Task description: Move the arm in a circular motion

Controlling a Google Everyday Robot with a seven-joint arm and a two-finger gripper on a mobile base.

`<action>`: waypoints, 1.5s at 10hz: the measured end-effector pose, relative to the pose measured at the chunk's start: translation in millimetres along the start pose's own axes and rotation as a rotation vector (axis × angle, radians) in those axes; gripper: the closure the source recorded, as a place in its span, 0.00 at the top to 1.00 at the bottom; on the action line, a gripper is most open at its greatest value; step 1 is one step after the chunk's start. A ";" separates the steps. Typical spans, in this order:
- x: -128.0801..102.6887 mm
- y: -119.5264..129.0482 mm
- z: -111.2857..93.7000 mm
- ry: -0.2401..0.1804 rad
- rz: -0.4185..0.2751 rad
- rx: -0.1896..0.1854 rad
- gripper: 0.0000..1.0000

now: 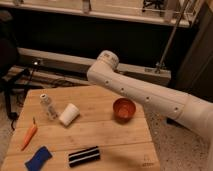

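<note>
Stretching in from the right edge of the camera view, the arm (145, 95) runs as a thick white tube up and to the left, dotted with small dark holes, and ends at a rounded elbow joint (107, 58) that hangs above the far edge of the counter (100, 135). The pincer does not show anywhere in this view (whatever lies beyond the elbow is hidden), so I cannot tell whether it is spread or closed, or whether it has hold of anything.

On the wooden counter, an orange bowl (124, 108) sits just under the white link, near the right side. A white cup (69, 114) lies tipped on its side toward the middle, and a small clear bottle (47, 105) with a pale cap stands upright just beside it on the left. Nearer the front left, a carrot (29, 136) lies at a slant, with a blue sponge (38, 157) below it at the corner. A black striped block (83, 155) rests near the front edge, well apart from the bowl.
</note>
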 end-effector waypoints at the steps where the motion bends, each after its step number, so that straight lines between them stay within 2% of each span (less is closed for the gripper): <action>1: -0.6 33.6 -2.4 0.030 0.039 -0.082 0.00; 2: -12.1 67.3 -4.8 0.028 0.085 -0.165 0.00; 4: -48.7 122.2 -11.5 -0.023 0.182 -0.304 0.00; 5: -84.9 154.5 -21.4 -0.092 0.260 -0.390 0.00; 6: -110.0 165.9 -30.1 -0.151 0.303 -0.426 0.00; 7: -139.1 163.8 -41.7 -0.238 0.332 -0.438 0.00; 8: -161.9 148.7 -52.5 -0.322 0.328 -0.422 0.00; 9: -176.3 130.3 -59.9 -0.382 0.310 -0.388 0.00; 10: -194.3 105.7 -67.2 -0.457 0.278 -0.339 0.00; 11: -219.2 72.6 -76.2 -0.557 0.216 -0.280 0.00; 12: -243.6 42.2 -82.1 -0.649 0.141 -0.236 0.00; 13: -260.9 21.3 -83.6 -0.712 0.080 -0.210 0.00; 15: -301.8 -46.1 -71.0 -0.861 -0.104 -0.126 0.00</action>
